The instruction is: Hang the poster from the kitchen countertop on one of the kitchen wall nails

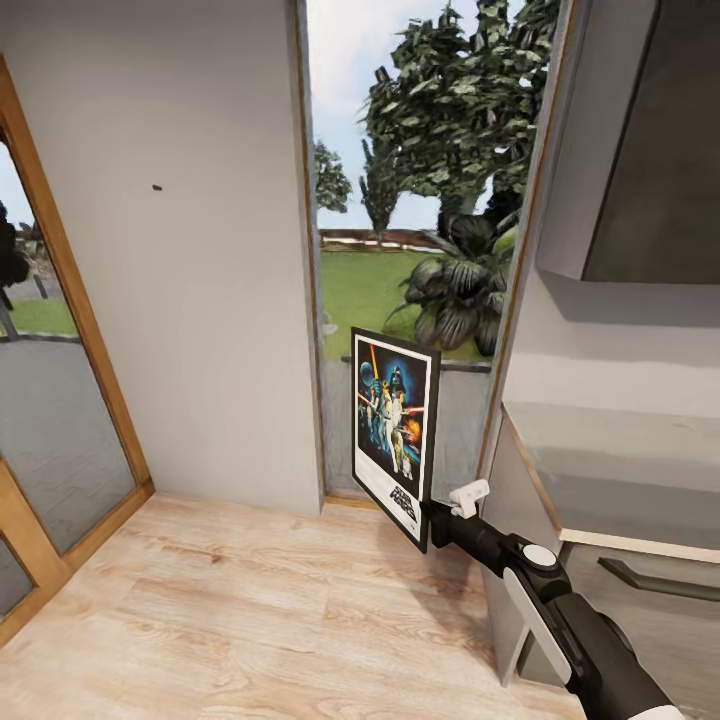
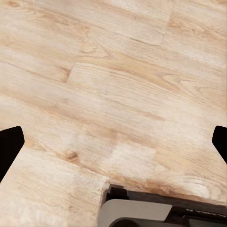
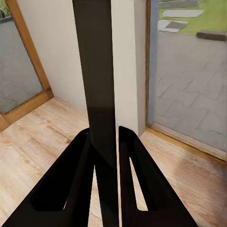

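Right gripper pinches the poster by its lower edge, upright, centre-right of frame. Wall nail sits upper left on the grey wall, well apart. Left gripper spread over the wooden floor. Judgement: raise the poster and carry it leftward, keeping it flat to the wall.

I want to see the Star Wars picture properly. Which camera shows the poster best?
The head view: the poster faces the camera, artwork and title visible, held by the right gripper. The right wrist view shows just its dark edge between the fingers. The left wrist view looks at wooden floor.
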You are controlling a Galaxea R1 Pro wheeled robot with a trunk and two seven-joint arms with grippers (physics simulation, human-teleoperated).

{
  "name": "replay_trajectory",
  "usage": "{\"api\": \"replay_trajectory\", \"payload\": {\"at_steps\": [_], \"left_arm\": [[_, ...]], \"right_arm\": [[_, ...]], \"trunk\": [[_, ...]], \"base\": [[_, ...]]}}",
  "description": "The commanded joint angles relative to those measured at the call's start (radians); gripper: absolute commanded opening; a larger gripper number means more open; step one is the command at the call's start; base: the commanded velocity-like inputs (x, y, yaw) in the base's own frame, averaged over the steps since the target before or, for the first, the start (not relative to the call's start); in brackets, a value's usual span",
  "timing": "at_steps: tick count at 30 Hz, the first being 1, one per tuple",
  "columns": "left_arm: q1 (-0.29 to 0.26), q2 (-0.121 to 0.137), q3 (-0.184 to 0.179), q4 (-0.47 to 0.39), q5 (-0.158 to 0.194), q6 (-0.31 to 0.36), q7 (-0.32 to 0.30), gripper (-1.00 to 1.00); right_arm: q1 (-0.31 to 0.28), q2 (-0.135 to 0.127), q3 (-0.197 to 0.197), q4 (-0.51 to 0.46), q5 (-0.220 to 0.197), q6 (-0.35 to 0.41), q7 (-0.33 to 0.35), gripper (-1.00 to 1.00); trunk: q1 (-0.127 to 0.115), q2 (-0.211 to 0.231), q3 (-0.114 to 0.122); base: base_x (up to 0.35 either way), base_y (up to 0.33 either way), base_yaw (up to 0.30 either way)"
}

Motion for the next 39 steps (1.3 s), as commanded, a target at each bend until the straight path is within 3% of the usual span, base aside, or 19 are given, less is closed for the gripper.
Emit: {"api": "replay_trajectory", "payload": {"at_steps": [1,5,33,39], "left_arm": [[0.0,-0.001,0.003,-0.001,0.0,-0.001,-0.007,1.0],[0.0,-0.001,0.003,-0.001,0.0,-0.001,-0.007,1.0],[0.0,0.0,0.005,-0.001,0.0,-0.003,-0.007,1.0],[0.0,0.001,0.006,0.0,0.0,-0.002,-0.008,1.0]], "right_arm": [[-0.001,-0.001,0.001,-0.001,-0.013,0.008,0.003,-1.0],[-0.001,-0.001,0.001,-0.001,-0.013,0.008,0.003,-1.0],[-0.001,-0.001,0.001,0.0,-0.013,0.005,0.004,-1.0],[-0.001,0.001,0.001,-0.001,-0.012,0.005,0.003,-1.0]], "trunk": [[-0.003,0.005,0.001],[-0.019,0.033,0.014],[-0.019,0.033,0.014],[-0.019,0.033,0.014]], "base": [[0.0,0.0,0.0],[0.0,0.0,0.0],[0.0,0.001,0.0],[0.0,0.203,0.119]]}}
